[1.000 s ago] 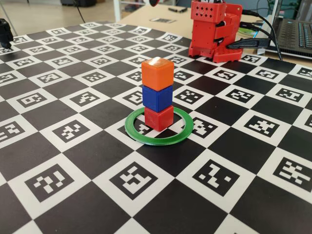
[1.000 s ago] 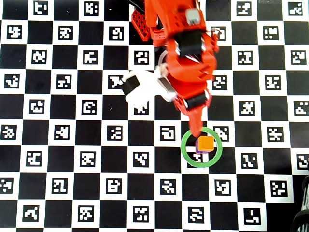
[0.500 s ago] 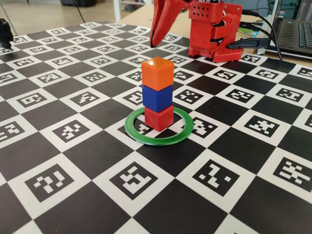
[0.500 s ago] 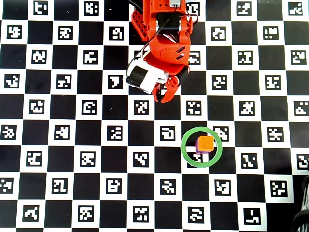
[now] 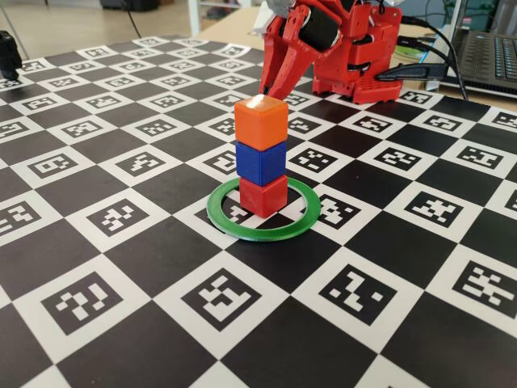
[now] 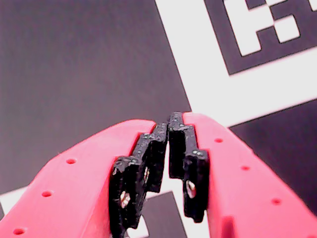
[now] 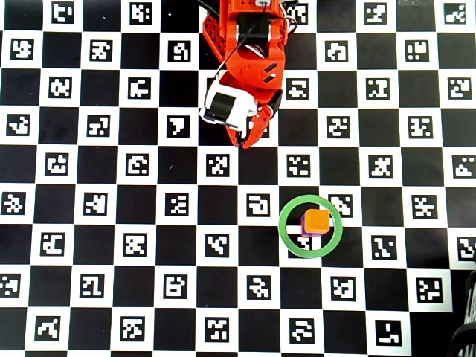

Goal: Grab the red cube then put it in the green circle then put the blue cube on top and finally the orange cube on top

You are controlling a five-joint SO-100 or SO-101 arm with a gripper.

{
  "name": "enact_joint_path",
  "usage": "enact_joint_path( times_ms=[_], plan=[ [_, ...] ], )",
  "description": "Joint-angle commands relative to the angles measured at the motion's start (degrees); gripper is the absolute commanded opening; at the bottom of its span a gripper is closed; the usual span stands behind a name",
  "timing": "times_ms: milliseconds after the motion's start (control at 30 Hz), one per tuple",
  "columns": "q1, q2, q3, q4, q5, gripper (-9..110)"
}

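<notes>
The gripper [image 7: 243,143] is clenched on nothing: in the wrist view the two red jaws come together with the black pads [image 6: 148,163] touching near the tips, and only the checkered mat [image 6: 89,64] lies beneath the gripper [image 6: 168,124]. In the overhead view the gripper points down the picture from the folded red arm [image 7: 249,52], hanging over a square of the mat [image 7: 111,245] near the base, with a white block [image 7: 224,108] on the arm just up and left of the tips. The cubes lie well apart from the gripper, down and to the right of it in that view, where the orange cube [image 7: 317,220] shows on top inside the green circle [image 7: 291,239] and a sliver of the cube under it peeks out at its lower left. In the fixed view the gripper [image 5: 264,87] hangs behind the stack and slightly to its right, its tips about level with the stack's top. The stack is nearer the camera: the red cube [image 5: 262,196] sits on the mat [image 5: 121,259] inside the green circle [image 5: 242,230], the blue cube [image 5: 261,162] rests on it, and the orange cube [image 5: 261,121] rests on the blue one. All three stand upright, each turned slightly against the one below. The red cube sits a little toward the back of the ring, not touching its rim. The arm's base [image 5: 355,56] stands at the far edge of the mat, with a laptop [image 5: 485,52] to its right.
</notes>
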Motion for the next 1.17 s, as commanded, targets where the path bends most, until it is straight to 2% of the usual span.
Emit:
enact_joint_path(
  times_ms=[0, 233, 1133],
  plan=[
    [-0.7, 3.0, 2.2, 4.5, -3.6, -6],
    [-0.7, 5.1, 2.3, 14.6, -5.5, -6],
    [-0.6, 5.1, 2.3, 14.7, -6.1, -6]
  ],
)
